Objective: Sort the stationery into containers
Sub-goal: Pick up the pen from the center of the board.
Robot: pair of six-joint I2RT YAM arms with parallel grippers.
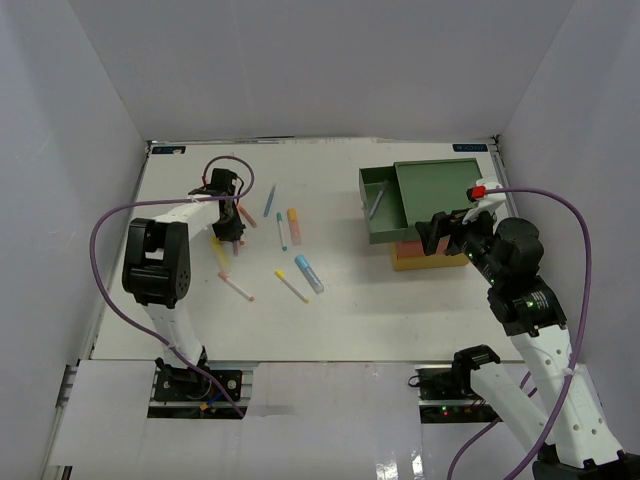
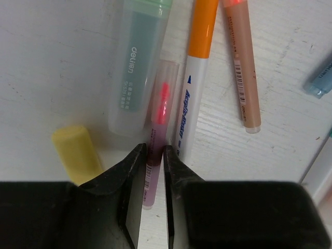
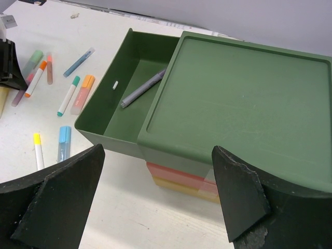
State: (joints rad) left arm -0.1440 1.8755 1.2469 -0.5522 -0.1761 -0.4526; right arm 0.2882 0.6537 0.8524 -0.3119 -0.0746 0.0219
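The left gripper (image 2: 154,155), left of centre on the table, is clamped on a slim purple highlighter (image 2: 162,98) with a clear glossy cap. The right gripper (image 3: 158,150) hangs spread wide before the matte green drawer (image 3: 129,57), which stands pulled out by the far right corner. Only one grey pen (image 3: 142,89) lies inside. Roughly nine other smooth plastic pens and markers lie loose on the table, so I judge the sorting barely begun.

pastel stationery on a white surface (image 1: 340,320)
low centre, pale purple pen (image 2: 158,124) with a pink-red core; beside it a white pen (image 2: 192,78), orange cap, blue lettering; peach pen (image 2: 241,62) with black barcode; yellow stub (image 2: 77,153) lower left; dark green drawer (image 3: 106,137) with a grey-violet pen (image 3: 144,88).
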